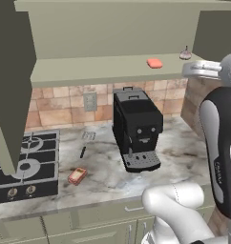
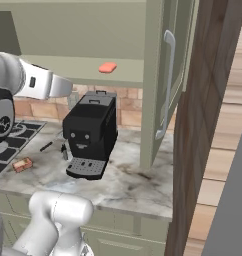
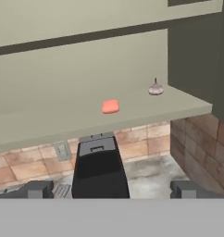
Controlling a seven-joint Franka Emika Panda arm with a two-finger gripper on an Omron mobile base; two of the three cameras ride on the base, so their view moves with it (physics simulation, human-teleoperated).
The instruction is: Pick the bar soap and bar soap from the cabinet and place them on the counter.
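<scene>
Facing coral bar soap on cabinet shelf, pincer (open) apart.

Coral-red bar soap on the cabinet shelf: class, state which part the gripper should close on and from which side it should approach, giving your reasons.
The coral-red bar soap lies flat on the cabinet shelf, apart from the small knob-topped item. Probably best to come in level from the open front and close across its two short sides. The bar is low and rounded, and the open gripper already faces it from in front of the shelf.
</scene>
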